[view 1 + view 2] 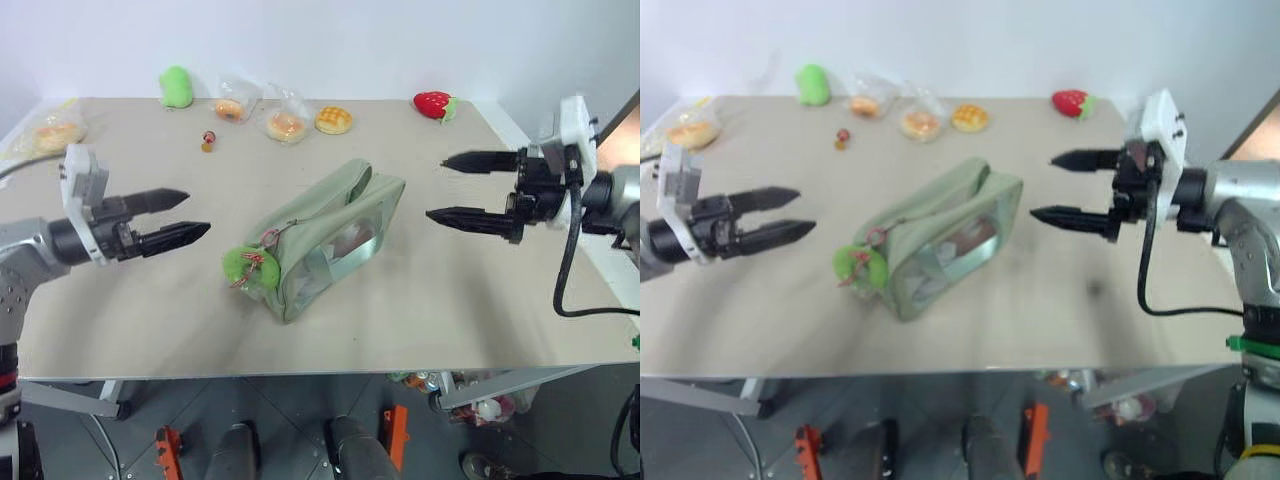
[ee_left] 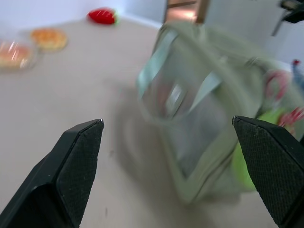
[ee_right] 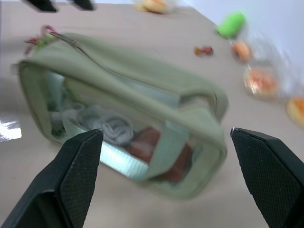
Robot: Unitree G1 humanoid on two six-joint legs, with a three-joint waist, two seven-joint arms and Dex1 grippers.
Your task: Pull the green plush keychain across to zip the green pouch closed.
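The green pouch (image 1: 325,240) lies in the middle of the table (image 1: 470,310), its clear window side turned up and toward the right arm, with some bundled things showing through the plastic. The green plush keychain (image 1: 246,265) hangs at the pouch's near-left end, resting against the fabric and the table. With the keychain at that end, I'd judge the zipper has yet to be drawn across, so the whole pull is left to do.

Neither arm has hold of anything. The left gripper (image 1: 172,220) hovers off to the left of the keychain, fingers spread wide and empty. The right gripper (image 1: 462,190) hangs off the pouch's far-right end, also spread wide and empty, and apart from the fabric.

Hard to make out: whether the zipper along the top seam is open or partly shut, since the fold of the fabric hides the teeth. The keychain's cord and the slider it joins are too small to tell apart. What is inside the pouch is blurred.
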